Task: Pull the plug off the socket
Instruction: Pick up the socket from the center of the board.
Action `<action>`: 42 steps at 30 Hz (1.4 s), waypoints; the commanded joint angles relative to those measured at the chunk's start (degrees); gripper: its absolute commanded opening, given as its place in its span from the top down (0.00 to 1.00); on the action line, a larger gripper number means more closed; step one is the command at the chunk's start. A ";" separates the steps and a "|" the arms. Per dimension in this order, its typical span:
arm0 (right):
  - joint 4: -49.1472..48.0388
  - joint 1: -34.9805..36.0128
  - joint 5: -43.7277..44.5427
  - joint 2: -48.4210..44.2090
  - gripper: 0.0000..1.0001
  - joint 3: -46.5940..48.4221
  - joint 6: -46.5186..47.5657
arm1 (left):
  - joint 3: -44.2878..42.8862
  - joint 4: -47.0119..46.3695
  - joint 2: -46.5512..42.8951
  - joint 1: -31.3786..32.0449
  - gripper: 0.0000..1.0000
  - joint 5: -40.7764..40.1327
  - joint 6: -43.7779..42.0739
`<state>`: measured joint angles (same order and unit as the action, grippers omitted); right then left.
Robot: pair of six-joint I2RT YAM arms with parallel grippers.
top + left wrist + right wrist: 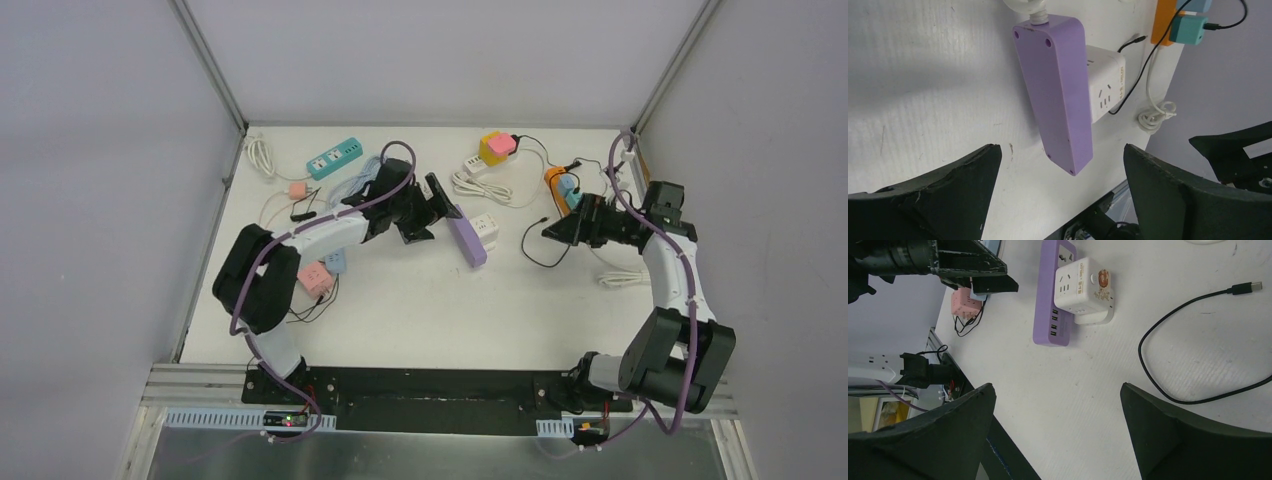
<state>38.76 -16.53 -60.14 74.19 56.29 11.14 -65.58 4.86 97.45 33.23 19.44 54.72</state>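
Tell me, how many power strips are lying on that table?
At least 4: the teal power strip at the back left, the purple power strip mid-table, the white power strip at the back centre, and the orange power strip at the back right. Others may be hidden.

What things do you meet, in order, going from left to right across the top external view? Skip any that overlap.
white coiled cable → teal power strip → purple power strip → orange power strip

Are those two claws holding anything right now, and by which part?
Nothing is held. The left gripper stands open by the purple power strip, not closed on it; the right gripper is open over the table.
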 commanded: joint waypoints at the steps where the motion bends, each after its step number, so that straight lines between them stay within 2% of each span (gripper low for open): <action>1: -6.12 -0.84 -4.65 -0.15 0.00 -2.15 3.06 | -2.45 -4.63 3.29 1.13 0.04 -3.14 1.78; 12: -3.89 -1.04 -7.44 1.39 0.00 -1.32 6.52 | 7.40 -32.15 9.33 0.56 0.06 -0.39 5.23; 26: -3.18 -1.07 -7.63 2.52 0.00 -1.70 7.71 | 13.23 -58.05 18.79 -2.64 0.02 4.41 14.16; 34: -2.73 -1.13 -7.63 3.38 0.00 -1.62 8.36 | 12.96 -62.94 22.76 -2.66 0.02 4.98 15.90; 39: -2.56 -1.13 -7.55 3.76 0.00 -1.54 8.54 | 11.53 -69.74 27.35 -2.57 0.10 5.61 19.67; 42: -2.47 -1.13 -7.47 4.00 0.00 -1.54 8.68 | 10.83 -71.95 29.03 -2.40 0.12 5.40 21.10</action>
<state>36.36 -17.39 -65.78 77.76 53.91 17.80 -53.47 -60.84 123.79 30.65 24.51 73.63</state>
